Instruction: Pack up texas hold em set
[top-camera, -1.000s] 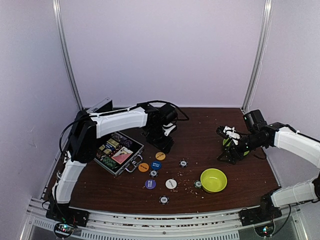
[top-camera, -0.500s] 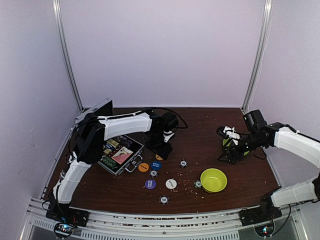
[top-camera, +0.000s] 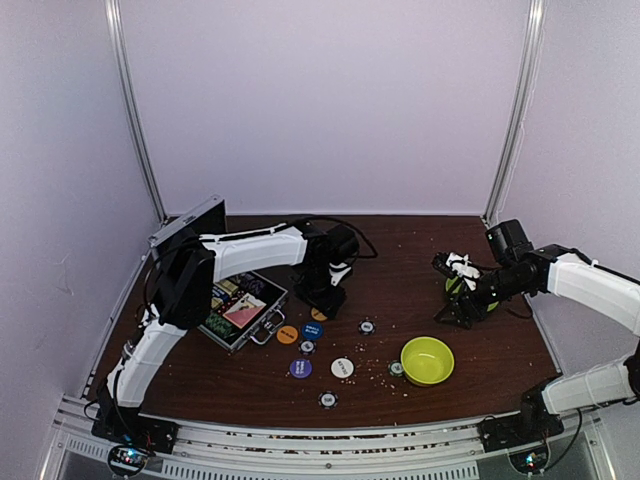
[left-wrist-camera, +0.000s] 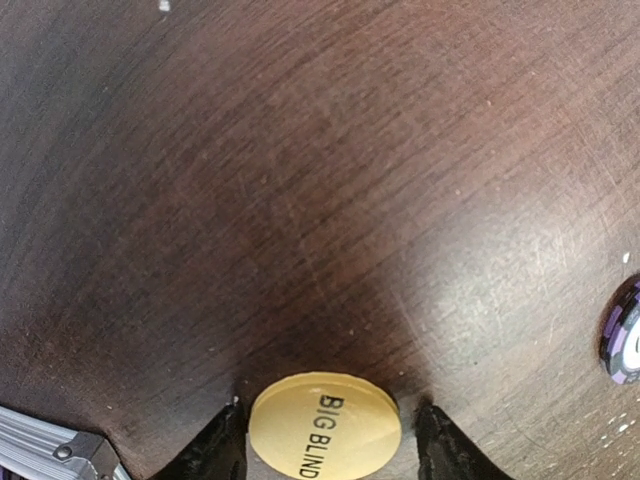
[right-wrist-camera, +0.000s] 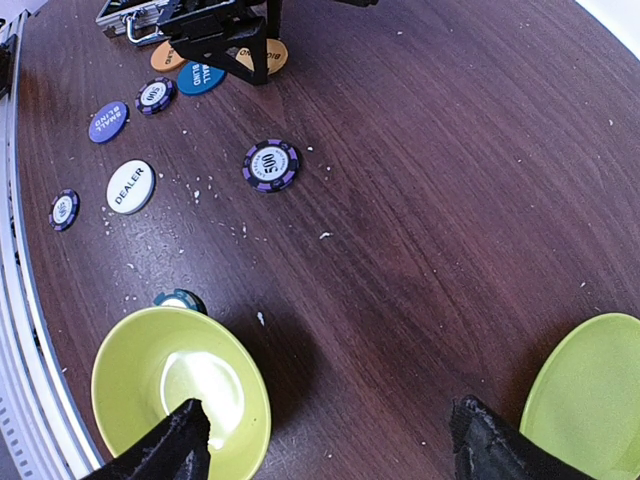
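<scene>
Clearly, the left claw (left-wrist-camera: 330, 412) stood apart, with the Big Blind button (left-wrist-camera: 325, 430) lying exactly between its fingers.

Top external: even, diffuse overhead light, no hard shadows, walls pale lilac. Soft and low-res, so button lettering on the table (top-camera: 420, 270) is unreadable.
Left wrist: dim, broad sheen on the wood at right, dark shadow pooled around the BIG BLIND button (left-wrist-camera: 325, 425). Left gripper fingers (left-wrist-camera: 225, 455) blurred, near-black.
Right wrist: brightest view. Glare patch inside the lime-green bowl (right-wrist-camera: 120, 365), top-right corner blown white, table edge bowed by lens distortion, right gripper fingertips (right-wrist-camera: 170, 445) out of focus.
</scene>
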